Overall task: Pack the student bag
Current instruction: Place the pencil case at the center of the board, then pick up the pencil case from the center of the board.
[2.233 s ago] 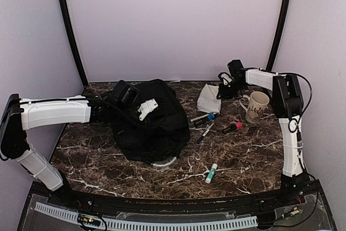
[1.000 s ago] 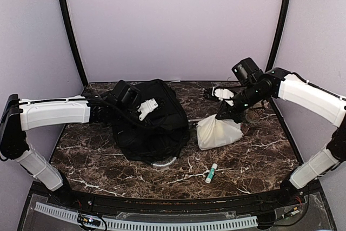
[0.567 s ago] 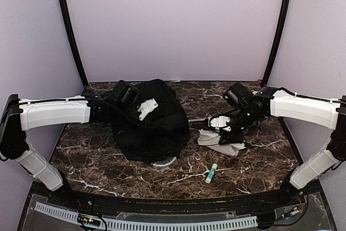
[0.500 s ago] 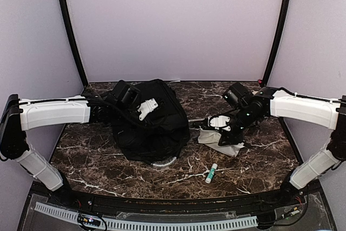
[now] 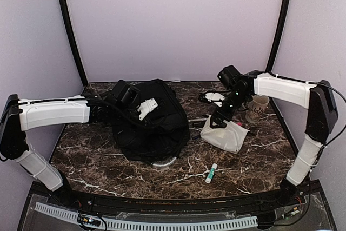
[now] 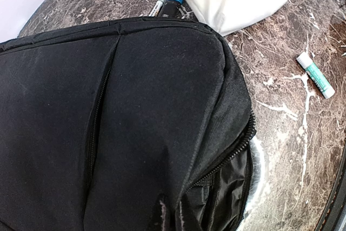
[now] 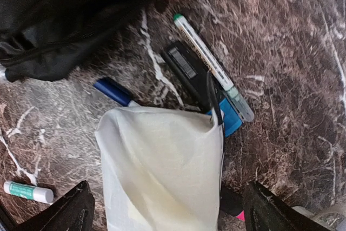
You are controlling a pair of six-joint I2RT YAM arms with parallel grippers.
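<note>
1. The student bag [image 5: 154, 125], a black fabric backpack, lies left of the middle of the dark marble table [image 5: 259, 158]. Its pale grey loop handle [image 5: 162, 162] shows at its near edge.
2. The left wrist view is almost filled by the bag. A zipper [image 6: 238, 144] along one corner stands open and shows black lining.
3. The left gripper [image 5: 147, 109] sits over the top of the bag. Its fingertips show at the bottom edge of the left wrist view, close together against the fabric, but I cannot tell whether they hold any fabric.
4. The right gripper [image 5: 218, 121] hangs just right of the bag, over a white cloth pouch [image 5: 226, 136] that lies on the table. Its fingers [image 7: 75, 209] are spread wide with the pouch between them, and they clamp nothing.
5. Between the bag and the pouch lie three things:
   - a white marker [image 7: 208, 66] with a green cap;
   - a flat black item [image 7: 186, 66] bearing a label, touching the marker;
   - a blue-capped pen [image 7: 113, 91], partly under the pouch.
6. A green-and-white glue stick [image 5: 211, 173] lies right of the bag's near corner, apart from the pouch.
7. A pale mug [image 5: 257, 107] stands beyond the pouch, on the side away from the bag.
</note>
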